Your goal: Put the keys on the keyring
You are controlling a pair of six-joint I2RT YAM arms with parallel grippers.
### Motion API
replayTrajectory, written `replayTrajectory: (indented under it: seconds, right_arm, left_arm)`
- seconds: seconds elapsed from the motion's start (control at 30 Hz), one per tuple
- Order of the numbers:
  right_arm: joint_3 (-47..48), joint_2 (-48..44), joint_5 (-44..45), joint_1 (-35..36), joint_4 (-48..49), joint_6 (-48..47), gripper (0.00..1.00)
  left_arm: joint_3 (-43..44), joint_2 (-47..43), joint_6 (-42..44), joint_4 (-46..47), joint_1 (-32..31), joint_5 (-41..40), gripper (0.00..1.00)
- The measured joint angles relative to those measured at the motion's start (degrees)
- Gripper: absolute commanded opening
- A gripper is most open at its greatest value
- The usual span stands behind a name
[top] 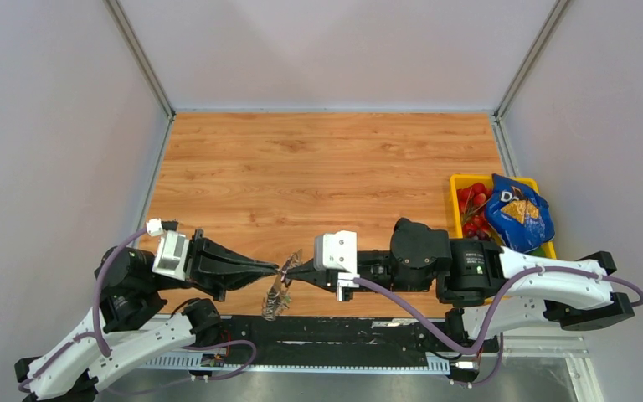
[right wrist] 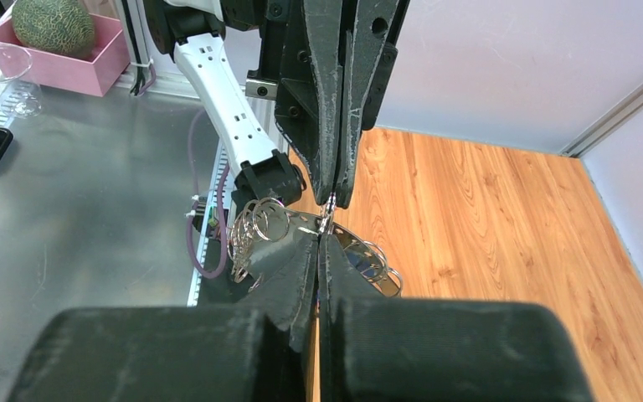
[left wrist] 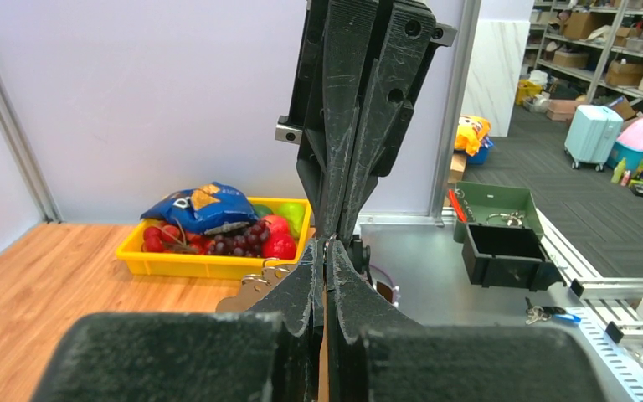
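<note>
where left claw (top: 274,270) meets right claw (top: 290,273), both pinch the keyring (right wrist: 256,224) near table (top: 318,167) edge.

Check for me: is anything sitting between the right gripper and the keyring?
Nothing visible stands between them. The right gripper is already shut on the keyring, meeting the left gripper tip to tip. The left gripper is shut on the same metal loop, above the table's near edge.

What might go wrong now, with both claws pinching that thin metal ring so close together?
The left claw and right claw nip the thin keyring only by their very tips, so it may slip or twist. It hangs over the table's near edge; if dropped, it might fall off.
</note>
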Motion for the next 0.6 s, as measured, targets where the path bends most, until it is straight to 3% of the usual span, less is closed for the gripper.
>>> replayTrajectory:
  seconds: [0.6]
  right_arm:
    - [-2.2, 0.3, -0.2, 0.8, 2.5, -0.9, 0.0]
  left_arm:
    - [-0.9, -1.1, -1.0, 0.6, 0.0, -0.6, 0.0]
